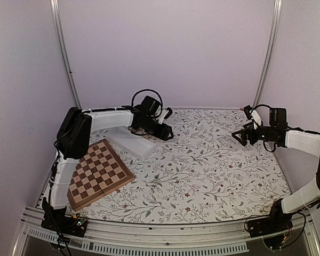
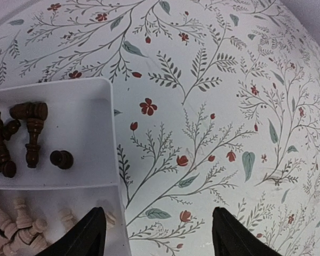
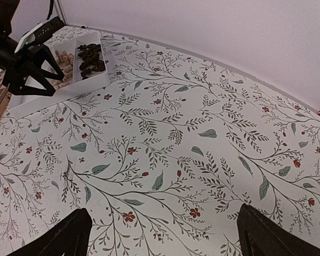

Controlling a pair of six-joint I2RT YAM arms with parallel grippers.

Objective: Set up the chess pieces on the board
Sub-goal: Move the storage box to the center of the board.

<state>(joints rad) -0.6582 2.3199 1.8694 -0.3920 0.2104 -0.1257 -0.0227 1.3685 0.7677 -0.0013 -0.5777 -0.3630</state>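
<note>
The chessboard [image 1: 99, 173] lies bare at the near left. The chess pieces lie in a white two-compartment tray [image 1: 134, 143] behind it: dark brown pieces [image 2: 26, 136] in one compartment, pale cream pieces [image 2: 18, 226] in the other. They also show in the right wrist view, dark [image 3: 92, 58] and cream [image 3: 67, 63]. My left gripper [image 1: 167, 133] [image 2: 159, 234] is open and empty, hovering at the tray's right edge. My right gripper [image 1: 240, 136] [image 3: 160, 234] is open and empty above the cloth at the far right.
A floral tablecloth [image 1: 202, 170] covers the table. Walls and metal posts [image 1: 64, 53] close in the back and sides. The left arm [image 3: 21, 58] shows over the tray in the right wrist view.
</note>
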